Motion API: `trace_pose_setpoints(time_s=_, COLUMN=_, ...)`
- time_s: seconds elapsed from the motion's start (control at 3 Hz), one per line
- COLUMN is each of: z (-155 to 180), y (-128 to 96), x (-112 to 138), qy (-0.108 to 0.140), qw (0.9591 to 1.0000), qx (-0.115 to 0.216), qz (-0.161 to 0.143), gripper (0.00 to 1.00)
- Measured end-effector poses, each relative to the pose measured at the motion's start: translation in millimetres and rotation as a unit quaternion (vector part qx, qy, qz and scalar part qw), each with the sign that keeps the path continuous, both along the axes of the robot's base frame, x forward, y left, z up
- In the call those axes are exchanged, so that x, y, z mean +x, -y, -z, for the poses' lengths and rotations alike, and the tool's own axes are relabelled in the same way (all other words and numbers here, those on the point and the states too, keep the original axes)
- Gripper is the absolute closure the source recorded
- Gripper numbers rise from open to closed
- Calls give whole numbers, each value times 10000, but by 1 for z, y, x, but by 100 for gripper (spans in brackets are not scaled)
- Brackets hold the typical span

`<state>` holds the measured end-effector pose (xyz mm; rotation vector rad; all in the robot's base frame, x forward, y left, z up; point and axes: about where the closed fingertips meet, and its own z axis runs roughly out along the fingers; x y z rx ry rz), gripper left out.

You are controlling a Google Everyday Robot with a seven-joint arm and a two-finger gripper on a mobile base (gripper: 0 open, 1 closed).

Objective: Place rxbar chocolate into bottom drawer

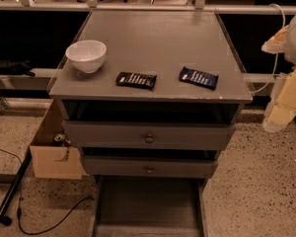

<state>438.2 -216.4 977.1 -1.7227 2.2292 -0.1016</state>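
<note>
One black-wrapped chocolate bar (136, 80) lies flat near the front edge of the worktop (158, 33), well apart from the hand (282, 102), which hangs off to the side of the cabinet; it is open. Between them lies a blue bar (199, 77), and beyond the chocolate bar sits a white bowl (86, 55). Lower than the hand, the bottom drawer (148, 201) stands pulled out, probably so the bar can be dropped in.

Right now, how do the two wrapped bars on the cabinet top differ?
The rxbar chocolate has a black wrapper; the dark blue bar has a blue one. The rxbar chocolate lies nearer the white bowl; the dark blue bar lies nearer the gripper, which hangs beside the right edge of the cabinet. Both lie flat, show white lettering, and sit outside the open bottom drawer.
</note>
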Motion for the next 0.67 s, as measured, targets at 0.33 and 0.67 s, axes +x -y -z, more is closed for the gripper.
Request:
trace_pose_setpoints(time_s=0.33, z=-1, y=0, x=1, qy=26, qw=10000, qx=14, qz=-2, gripper=0)
trace_pose_setpoints(time_s=0.67, z=-4, y=-6, x=15, qy=101, qw=9997, qx=161, qz=-136, gripper=0)
